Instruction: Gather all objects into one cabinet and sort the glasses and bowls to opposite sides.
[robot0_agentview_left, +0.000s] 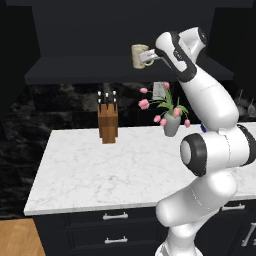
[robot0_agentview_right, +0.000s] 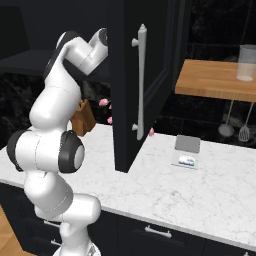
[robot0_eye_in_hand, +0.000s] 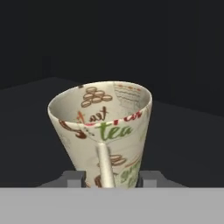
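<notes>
Here the gripper is being held up at the cabinet, its fingers seen flanking the base of a cream tumbler at about five and seven o'clock in the hand view. The jaws are standing at a middling width, close against the tumbler's sides; whether they are actually pinching it cannot be told, since the contact points are being hidden by the cup's own body. In the left base view the tumbler is being carried (or merely touched) at about ten o'clock from the wrist, just above the dark shelf, and whether it is resting on that shelf or being lifted clear of it cannot be told either.

Outward from there, a wooden knife block and a pink-flower vase are standing on the white marble counter, at roughly seven and five o'clock below the tumbler. In the right base view an open black cabinet door is hanging beside the arm.

As a judgement, the task is being worked through one tumbler only: no other glasses and no bowl are being shown inside the cabinet, so gathering and sorting to opposite sides are probably still largely left to do.
</notes>
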